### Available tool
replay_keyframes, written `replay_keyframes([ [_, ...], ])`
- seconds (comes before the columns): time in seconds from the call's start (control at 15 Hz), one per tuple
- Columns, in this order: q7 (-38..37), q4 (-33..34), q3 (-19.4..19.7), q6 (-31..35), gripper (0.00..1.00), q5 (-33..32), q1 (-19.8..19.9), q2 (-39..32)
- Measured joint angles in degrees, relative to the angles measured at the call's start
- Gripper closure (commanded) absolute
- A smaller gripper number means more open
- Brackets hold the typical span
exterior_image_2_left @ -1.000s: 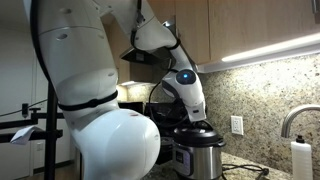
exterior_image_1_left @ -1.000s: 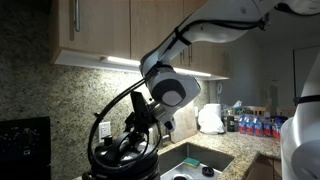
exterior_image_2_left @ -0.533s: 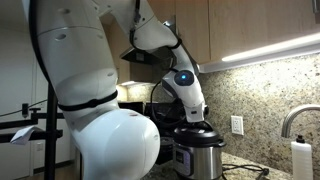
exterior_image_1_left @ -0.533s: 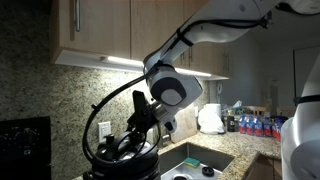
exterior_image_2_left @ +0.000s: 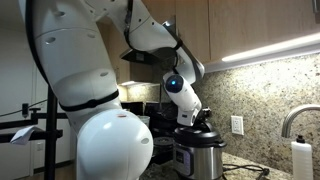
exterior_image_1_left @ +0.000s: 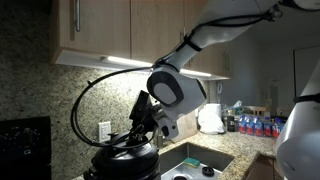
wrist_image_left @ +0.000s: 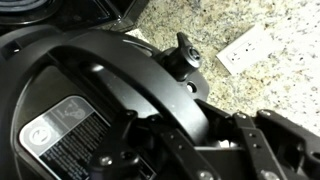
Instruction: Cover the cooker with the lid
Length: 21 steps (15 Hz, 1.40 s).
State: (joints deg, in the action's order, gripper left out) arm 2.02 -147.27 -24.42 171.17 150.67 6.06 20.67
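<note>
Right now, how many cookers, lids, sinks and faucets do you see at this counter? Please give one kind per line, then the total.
cooker: 1
lid: 1
sink: 1
faucet: 1
Total: 4

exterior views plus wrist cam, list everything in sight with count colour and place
lid: one, glossy black, atop the cooker, in the claw
cooker: one, steel and black, on the counter by the sink
sink: one, steel, in the counter
faucet: one, silver, frame edge
wall outlet: one, white, granite backsplash
stove: one, black, beside the cooker
cabinets: several, wood, overhead
arm: one, white
claw: one, black, shut on the lid
</note>
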Motion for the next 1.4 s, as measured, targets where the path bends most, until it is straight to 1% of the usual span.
replay_keyframes([
  [0.2, -5.77, -0.33, -6.11, -1.1, 0.99, -0.97, 6.98, 0.93],
  [0.27, -7.05, -0.47, -7.99, -1.52, 0.72, -1.02, 8.94, 1.32],
  [0.33, -8.21, -0.61, -9.91, -1.86, 0.71, -1.04, 10.68, 1.76],
  [0.4, -9.3, -0.71, -11.67, -1.99, 0.65, -1.04, 12.21, 2.12],
  [0.67, -11.05, -1.1, -16.7, -2.02, 0.4, -1.05, 16.99, 3.9],
  [1.07, -11.02, -2.64, -22.99, -3.8, 0.02, -1.42, 22.34, 9.32],
  [1.2, -11.02, -3.56, -24.7, -5.61, 0.0, -1.42, 23.89, 11.62],
  [1.4, -11.02, -5.01, -26.7, -9.1, 0.0, -1.42, 25.85, 14.93],
])
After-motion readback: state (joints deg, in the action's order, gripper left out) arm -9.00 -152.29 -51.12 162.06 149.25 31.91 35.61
